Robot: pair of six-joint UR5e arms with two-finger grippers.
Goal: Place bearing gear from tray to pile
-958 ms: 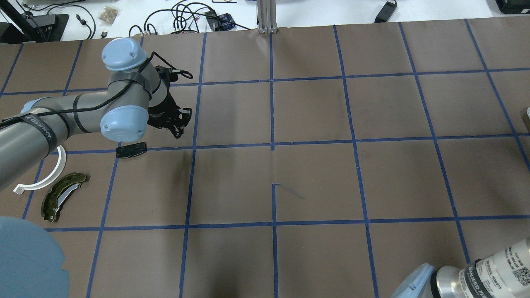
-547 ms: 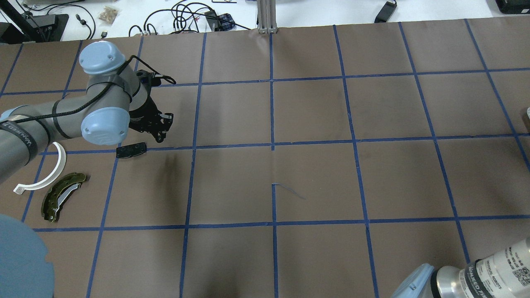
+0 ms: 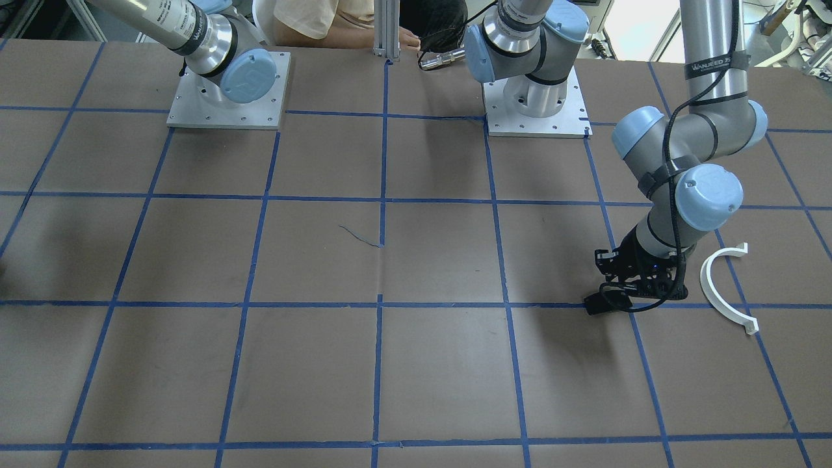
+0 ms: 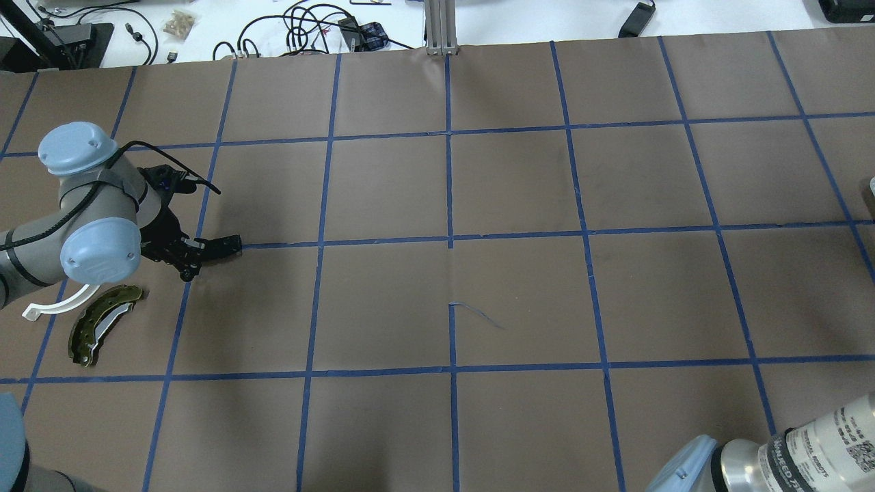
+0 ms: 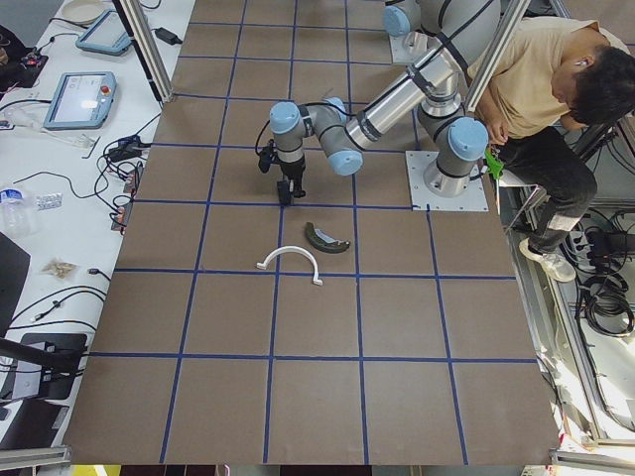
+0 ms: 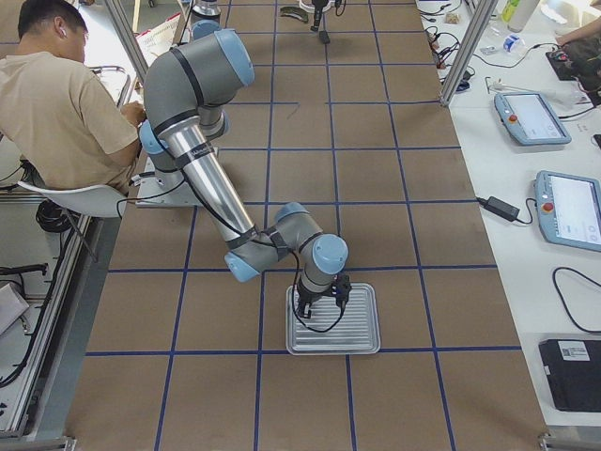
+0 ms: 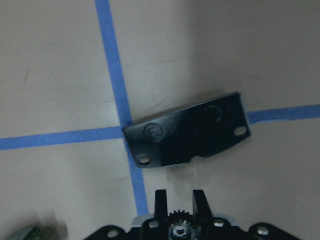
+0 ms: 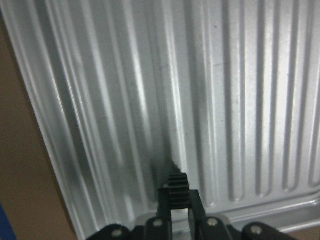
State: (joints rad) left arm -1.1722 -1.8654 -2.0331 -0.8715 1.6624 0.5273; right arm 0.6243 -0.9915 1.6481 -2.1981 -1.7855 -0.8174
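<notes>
The pile lies at the table's left: an olive-green brake shoe (image 4: 102,324), a white half-ring (image 4: 58,306) and a flat black pad (image 4: 224,247). My left gripper (image 4: 186,270) hangs low just beside the pad. In the left wrist view it (image 7: 177,210) is shut on a small bearing gear (image 7: 177,226), with the pad (image 7: 187,131) right ahead of the fingertips. My right gripper (image 6: 319,303) is over the ribbed metal tray (image 6: 357,329). In the right wrist view it (image 8: 177,200) is closing on a small black gear (image 8: 175,184) above the tray (image 8: 240,100).
The brown paper table cover has a blue tape grid. Cables and boxes lie beyond the far edge (image 4: 307,27). A person (image 6: 66,103) sits behind the robot bases. The half-ring also shows in the front-facing view (image 3: 721,289), beside the left arm.
My left arm has swung left and toward the near side. Its gripper went from beyond the black pad to right beside it. The pile parts have not moved.
</notes>
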